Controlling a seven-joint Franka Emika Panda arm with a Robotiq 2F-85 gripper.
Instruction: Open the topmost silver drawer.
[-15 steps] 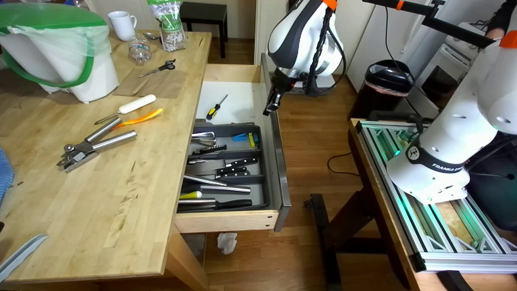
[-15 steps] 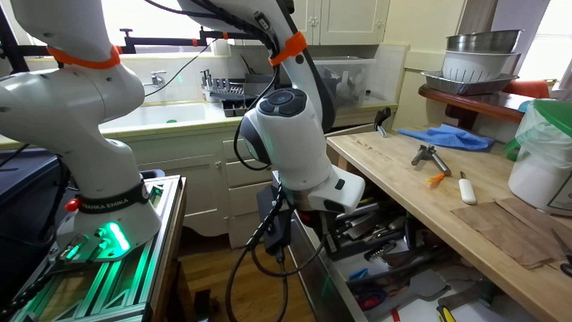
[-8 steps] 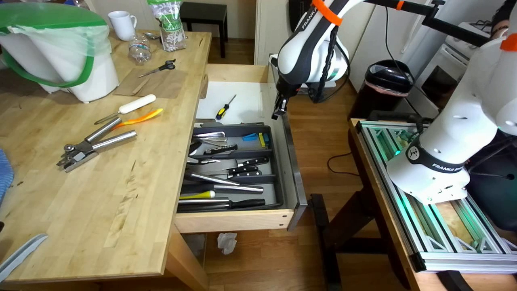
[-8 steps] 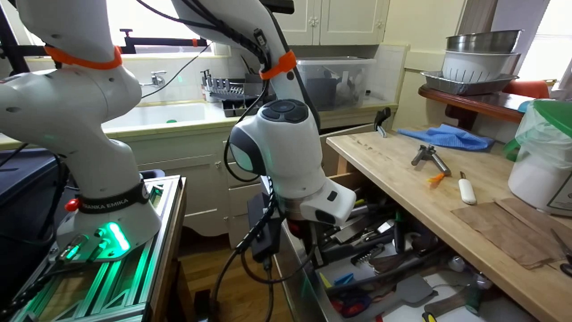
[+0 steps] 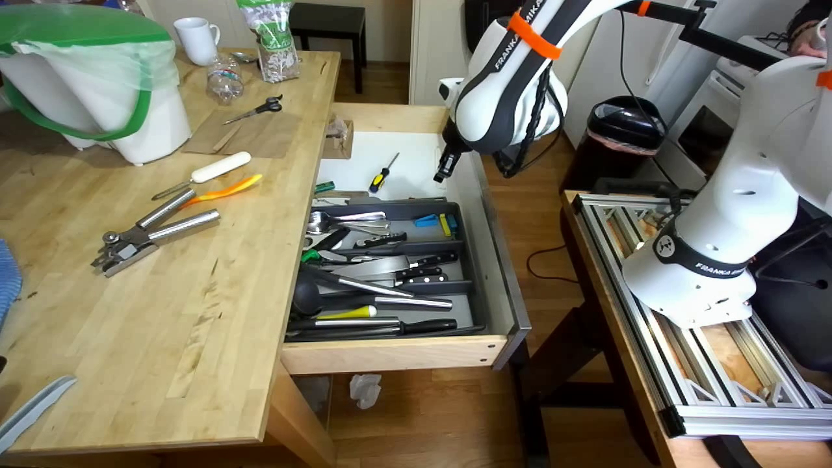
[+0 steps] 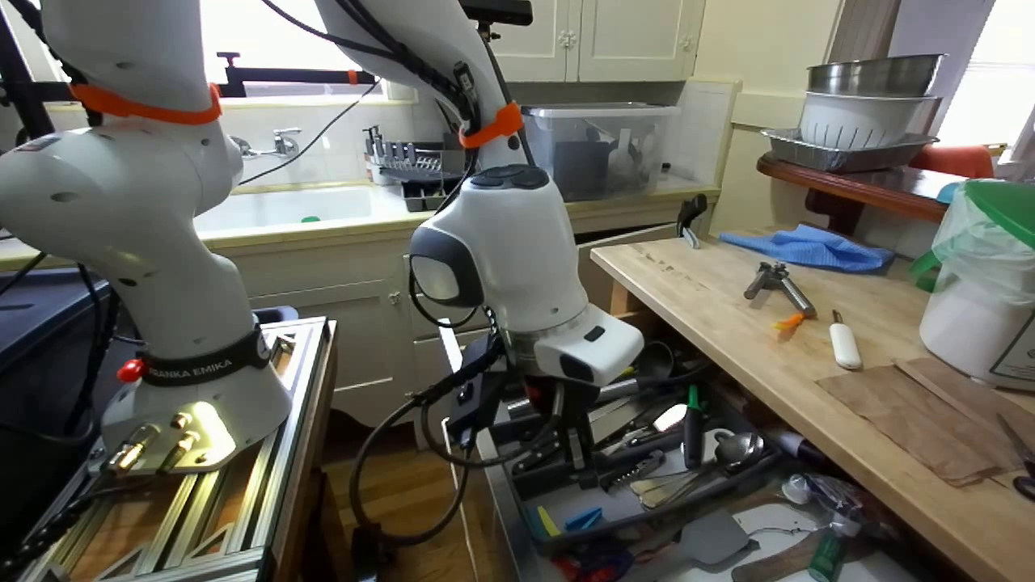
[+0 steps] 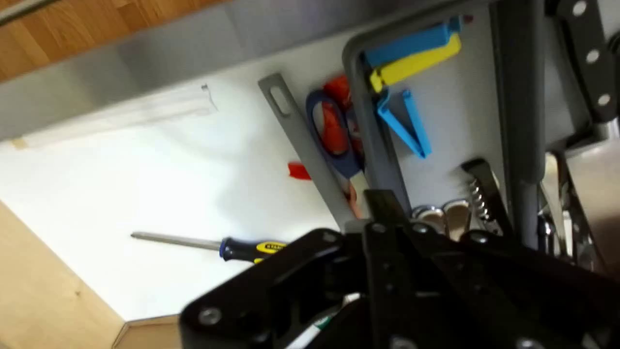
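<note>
The topmost silver drawer stands pulled out from under the wooden table, its grey metal front (image 5: 515,344) toward the robot in an exterior view. The front also shows in an exterior view (image 6: 505,517) and along the top of the wrist view (image 7: 193,58). Its dark tray (image 7: 375,145) holds knives, utensils and clips. My gripper (image 5: 442,174) hangs over the drawer's inside, just behind the front. In the wrist view the gripper (image 7: 386,208) has its fingers together with nothing seen between them. Whether the fingers touch the drawer cannot be told.
A screwdriver (image 5: 380,180) lies on the white drawer bottom. The wooden tabletop (image 5: 214,364) carries a lidded bin (image 5: 156,130), scissors (image 5: 260,109) and a metal press (image 5: 156,234). The robot's stand (image 5: 611,312) faces the drawer front. Loose cables (image 6: 380,453) hang beside the wrist.
The drawer has slid farther out toward the robot's stand, showing more of its contents. My gripper moved out with the front, then back over the drawer's inside. The base light turned from green to yellowish.
</note>
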